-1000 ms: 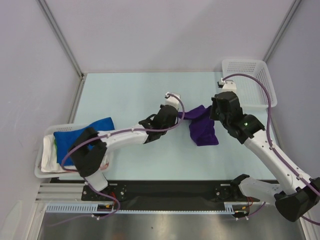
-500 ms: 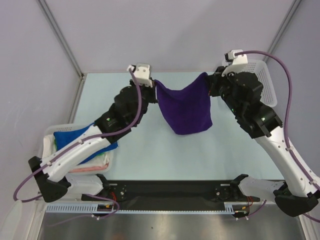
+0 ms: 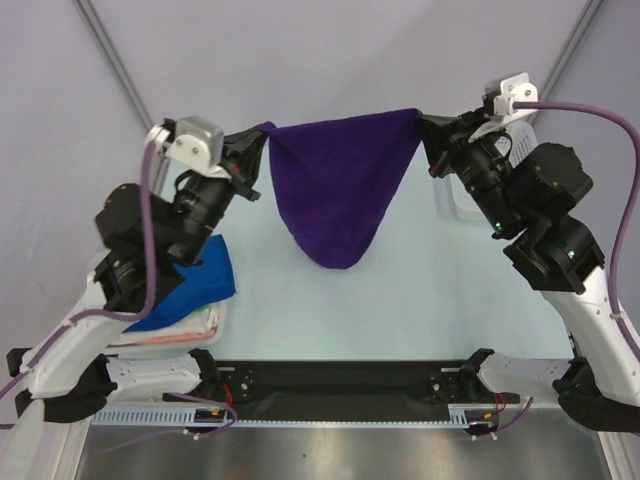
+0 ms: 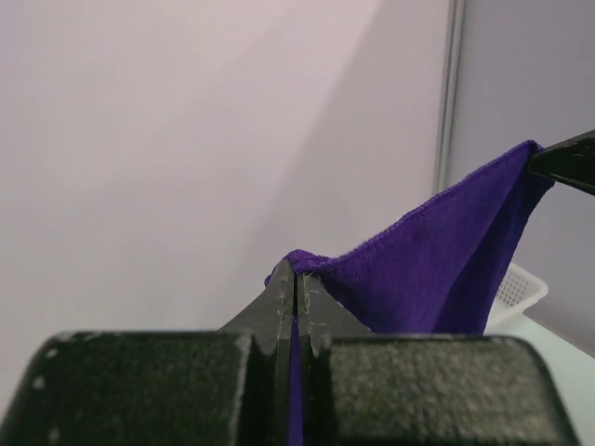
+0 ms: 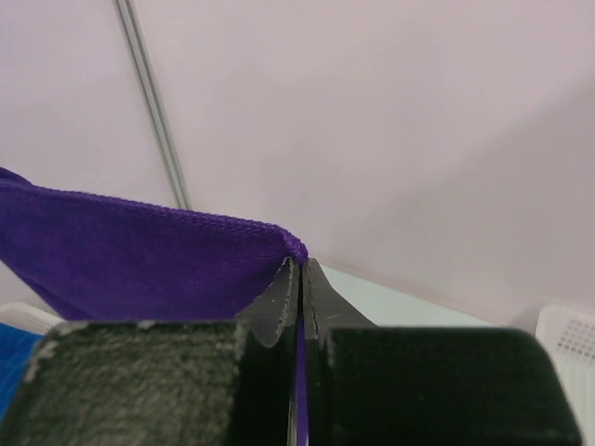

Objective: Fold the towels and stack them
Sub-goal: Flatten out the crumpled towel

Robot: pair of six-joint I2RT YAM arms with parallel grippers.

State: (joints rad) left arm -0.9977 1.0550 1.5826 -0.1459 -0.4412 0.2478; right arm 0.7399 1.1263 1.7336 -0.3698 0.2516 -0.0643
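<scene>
1. Arms first: I see both raised high above the table (image 3: 400, 290), the left arm reaching up on the left side of the overhead view and the right arm mirrored on the right, wrists turned in toward each other.
2. My left gripper (image 3: 258, 135) has its fingers pressed together on one upper corner of the purple towel (image 3: 335, 185); in the left wrist view the gripper (image 4: 296, 279) shows its two tips meeting with purple cloth pinched between them.
3. My right gripper (image 3: 425, 122) pinches the opposite upper corner; in the right wrist view the gripper (image 5: 299, 269) has its jaws closed tight on the towel's hemmed edge.
4. The purple towel hangs in the air between the two grippers, its top edge stretched nearly straight from left to right and its body drooping to a rounded point below the middle, over the table.
5. The cloth looks like soft terry with a stitched hem, visible in the left wrist view (image 4: 446, 269) and the right wrist view (image 5: 139, 260). A fold line runs down its left portion.
6. A blue towel (image 3: 195, 285) lies draped over other folded cloths in the white basket (image 3: 212, 322) at the near left; a second white basket (image 3: 448, 195) sits far right, mostly hidden behind the right arm.
7. I can read no writing or labels in any view.
</scene>
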